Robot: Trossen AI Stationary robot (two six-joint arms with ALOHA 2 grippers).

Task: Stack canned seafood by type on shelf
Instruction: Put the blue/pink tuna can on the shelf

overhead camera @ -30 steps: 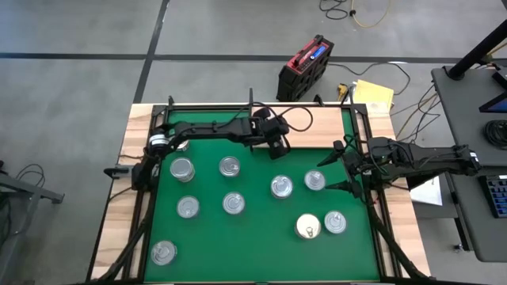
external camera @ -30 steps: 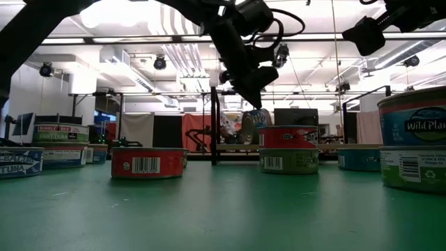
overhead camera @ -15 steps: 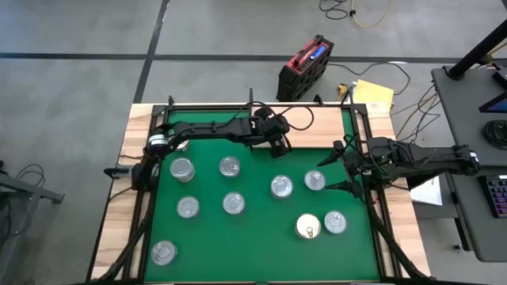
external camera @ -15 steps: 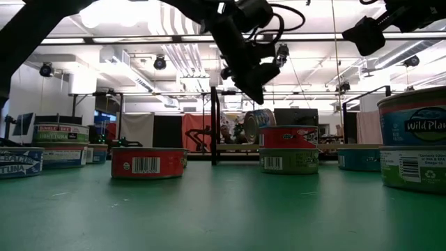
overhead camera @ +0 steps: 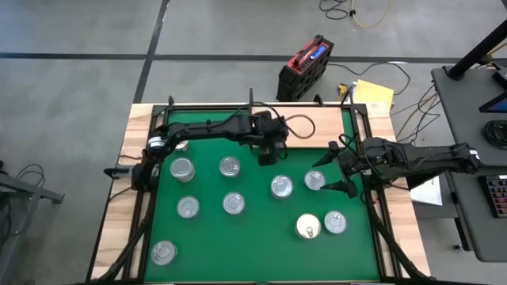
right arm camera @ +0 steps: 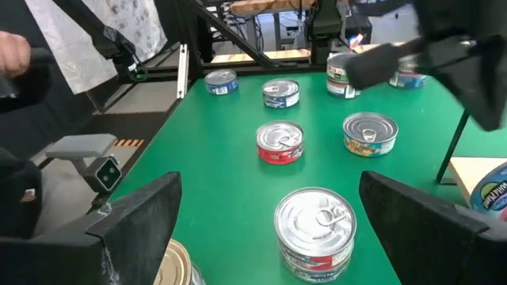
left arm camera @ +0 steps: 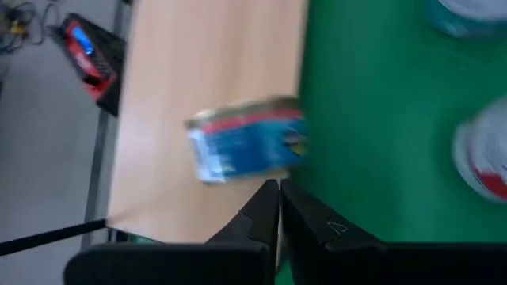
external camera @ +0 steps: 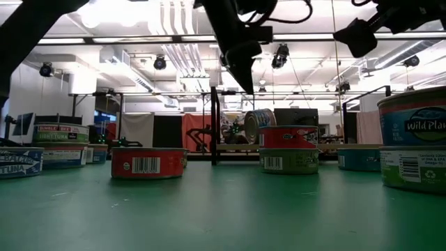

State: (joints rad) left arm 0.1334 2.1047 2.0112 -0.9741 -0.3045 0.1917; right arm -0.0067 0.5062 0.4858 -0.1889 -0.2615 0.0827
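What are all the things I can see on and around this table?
Cans on the mat: ten from above, silvery lids except one gold-lidded can, spread over the green mat.
Can on the shelf: one, blue side with a red band, apparently tipped on its side.
Shelf: one, pale wood, along the mat's far edge.
Green mat: one, covers the table middle.
Red case: one, on the floor beyond the table.
Yellow paper: one, on the floor near the case.
Left gripper: dark, shut, empty, above the shelf's edge.
Right gripper: dark, open, at the mat's right side, around no can.
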